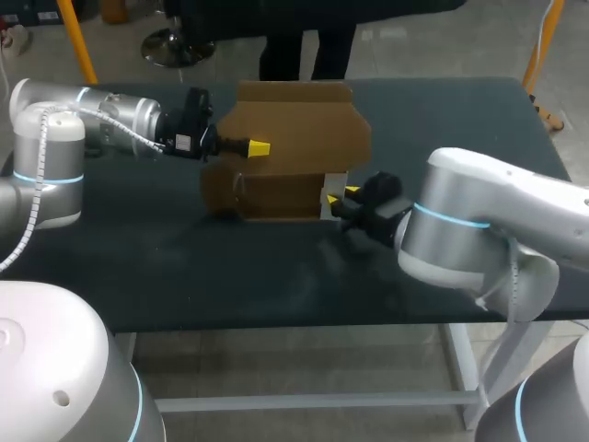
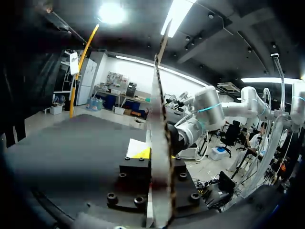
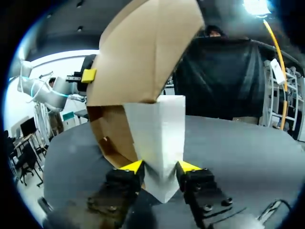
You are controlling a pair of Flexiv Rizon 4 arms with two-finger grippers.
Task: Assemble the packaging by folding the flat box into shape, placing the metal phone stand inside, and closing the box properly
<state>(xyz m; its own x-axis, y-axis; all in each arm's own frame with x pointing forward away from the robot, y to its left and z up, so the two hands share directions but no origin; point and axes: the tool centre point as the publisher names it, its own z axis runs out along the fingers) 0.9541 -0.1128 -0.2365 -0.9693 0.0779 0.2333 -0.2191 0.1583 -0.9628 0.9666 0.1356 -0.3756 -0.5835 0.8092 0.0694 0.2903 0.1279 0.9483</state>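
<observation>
Left jaws clamped on flap [image 1: 304, 124] of box [image 1: 267, 193], centre frame, lifting it (presumably to free the opening). Right jaws part open around white flap [image 3: 159, 138], at the box's right end.

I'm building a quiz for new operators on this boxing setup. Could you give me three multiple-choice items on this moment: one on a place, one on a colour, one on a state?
1. Where is the white flap?
A. Between the fingers of the right gripper, at the cardboard box's end
B. On top of the box
C. Far from the box

2. What colour is the cardboard box?
A. Blue
B. Brown
C. Red

3. What state is the right gripper in?
A. Open, nothing between the fingers
B. Out of view
C. Part open around the white flap

Answers: 1 A, the right wrist view shows it between the yellow tips; 2 B, it is brown in every view; 3 C, the tips stand apart with the flap between them.
</observation>
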